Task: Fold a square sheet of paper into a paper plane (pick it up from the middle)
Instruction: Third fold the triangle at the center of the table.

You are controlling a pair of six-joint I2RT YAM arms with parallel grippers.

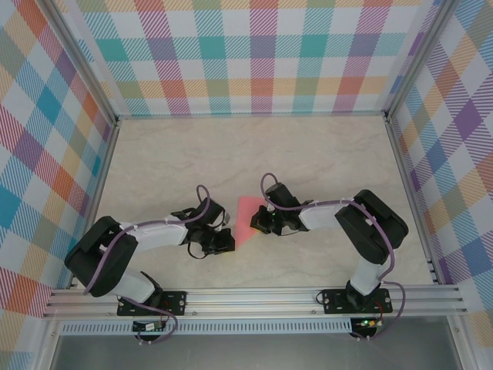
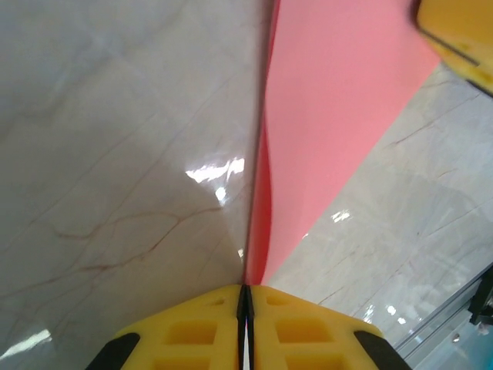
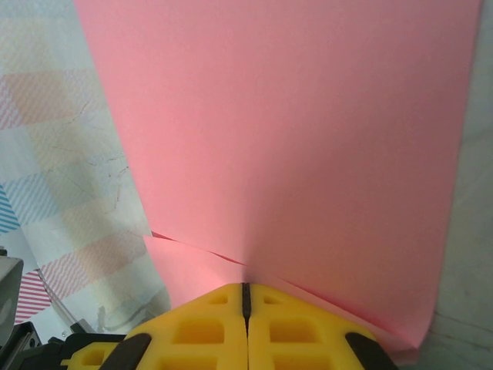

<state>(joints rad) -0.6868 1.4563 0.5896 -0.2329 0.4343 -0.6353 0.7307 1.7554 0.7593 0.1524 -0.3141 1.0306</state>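
Holding the paper plane point(image 1: 245, 220) on the middle of the bench point(image 1: 323, 158). Loosely around its thin edge with the left end effector point(image 2: 245, 291), pinched tight on its wide pink side with the right end effector point(image 3: 246, 287).

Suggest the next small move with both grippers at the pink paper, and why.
Probably move the left gripper along the edge of the paper plane while the right stays still. Right gripper is shut on it, left gripper is part open around its edge, and its layers gape beside the right gripper, so the crease likely needs pressing flat.
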